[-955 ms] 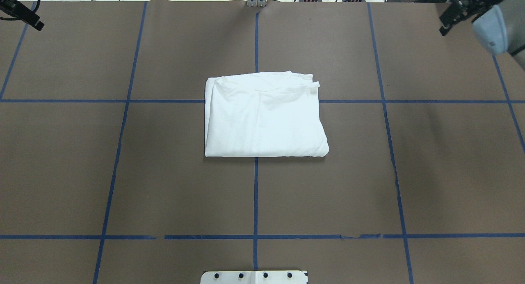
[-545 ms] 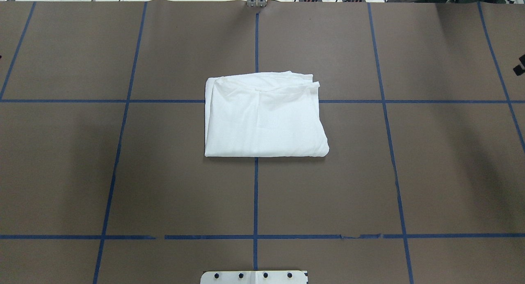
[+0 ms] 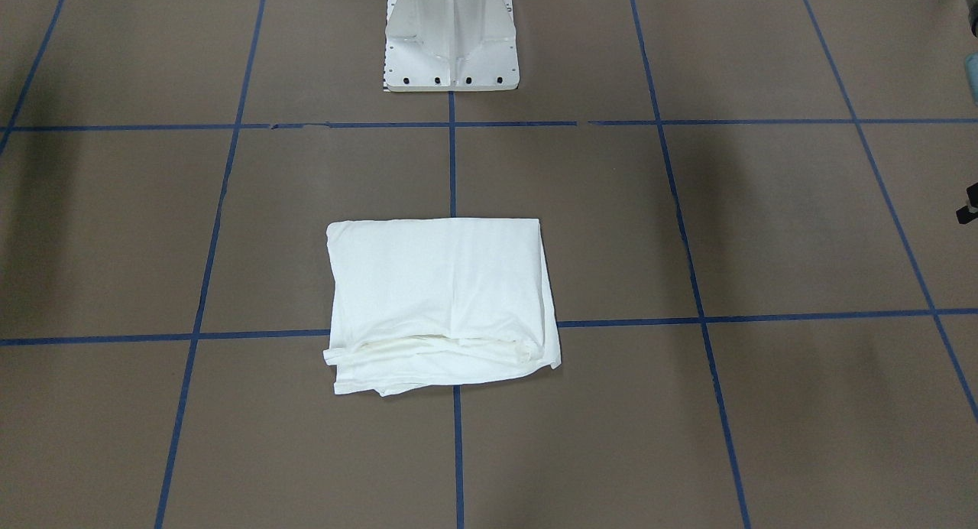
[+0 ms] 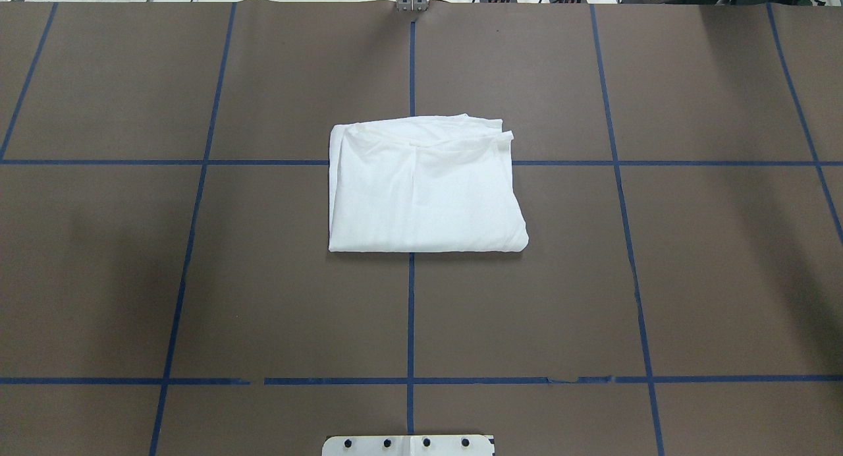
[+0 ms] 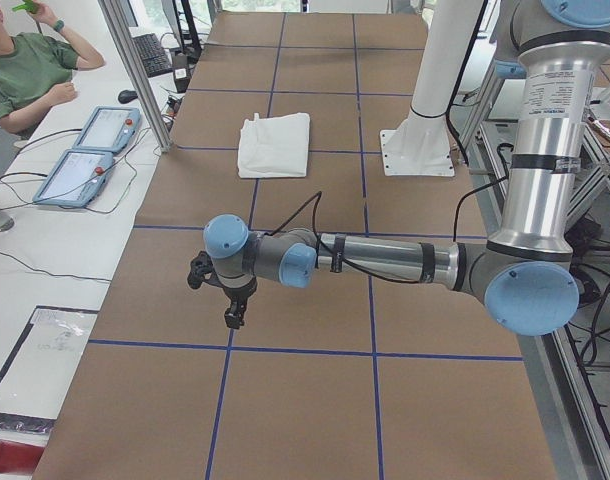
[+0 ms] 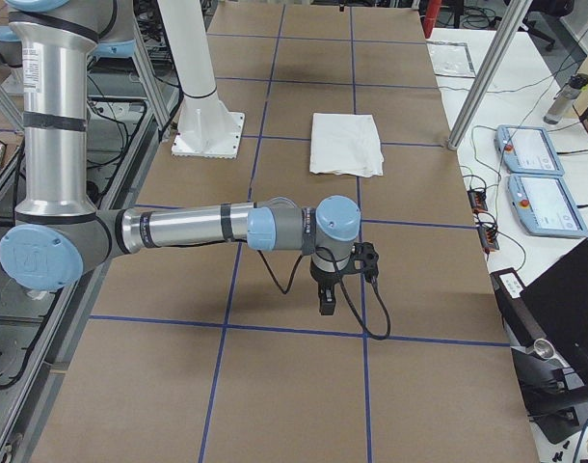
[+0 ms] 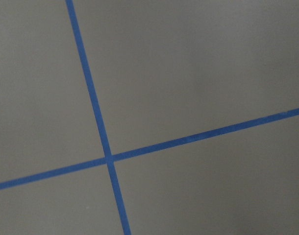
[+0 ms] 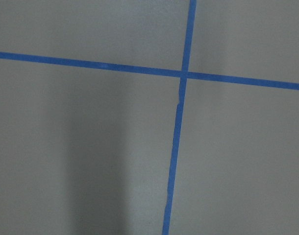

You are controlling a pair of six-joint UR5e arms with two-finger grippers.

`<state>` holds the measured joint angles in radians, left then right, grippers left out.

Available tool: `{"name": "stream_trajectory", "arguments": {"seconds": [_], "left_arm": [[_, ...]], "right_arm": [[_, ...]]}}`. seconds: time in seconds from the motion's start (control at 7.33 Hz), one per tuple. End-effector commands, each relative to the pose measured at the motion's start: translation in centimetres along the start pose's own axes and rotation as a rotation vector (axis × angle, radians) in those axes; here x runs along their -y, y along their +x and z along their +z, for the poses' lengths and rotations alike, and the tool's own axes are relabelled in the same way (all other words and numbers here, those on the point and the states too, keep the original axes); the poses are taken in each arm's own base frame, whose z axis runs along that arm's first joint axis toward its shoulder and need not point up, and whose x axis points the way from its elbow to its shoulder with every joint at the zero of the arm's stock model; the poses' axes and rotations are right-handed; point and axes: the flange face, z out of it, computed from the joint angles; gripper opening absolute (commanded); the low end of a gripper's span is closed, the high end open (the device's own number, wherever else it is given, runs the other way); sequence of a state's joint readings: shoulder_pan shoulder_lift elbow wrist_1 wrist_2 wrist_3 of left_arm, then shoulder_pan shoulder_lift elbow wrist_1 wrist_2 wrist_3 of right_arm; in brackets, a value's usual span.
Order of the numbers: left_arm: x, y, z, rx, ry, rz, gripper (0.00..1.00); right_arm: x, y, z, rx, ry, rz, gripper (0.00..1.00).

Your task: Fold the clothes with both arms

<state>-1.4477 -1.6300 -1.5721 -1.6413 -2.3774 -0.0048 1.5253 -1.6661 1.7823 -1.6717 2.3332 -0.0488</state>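
T-shirt lies folded in a compact rectangle at table centre, far-edge layers uneven; left gripper and right gripper hang well apart from it, jaws wide open; folding judged finished, best left undisturbed

A white T-shirt lies folded into a rough rectangle (loose layered edges on its far side) over a crossing of blue tape lines on the brown table, with a white base plate at the near edge.
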Motion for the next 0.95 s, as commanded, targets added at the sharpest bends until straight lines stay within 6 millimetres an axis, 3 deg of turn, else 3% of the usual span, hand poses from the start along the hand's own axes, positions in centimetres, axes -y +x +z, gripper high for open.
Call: {"name": "stream_trajectory", "arguments": {"seconds": [0.0,0.27,0.41,0.82], "left_arm": [[-2.4,-3.7,-2.3,0.000,-0.065,0.004,1.00],[-3.0,-4.9,-3.2,0.006,-0.057,-0.029,1.00],[-3.3,-5.8,-3.5,0.028,-0.057,-0.043,1.00],[-3.2,-4.9,-5.1,0.099,-0.038,-0.007,1.00]], "right_arm": [[-2.3,2.3,-0.8,0.014,0.017,0.033,1.00],[-4.5,2.8,-0.8,-0.001,0.015,0.049,1.00],[-4.7,2.9,-0.7,-0.002,0.013,0.051,1.00],[-4.8,3.2,-0.5,-0.006,0.008,0.069,1.00]]}}
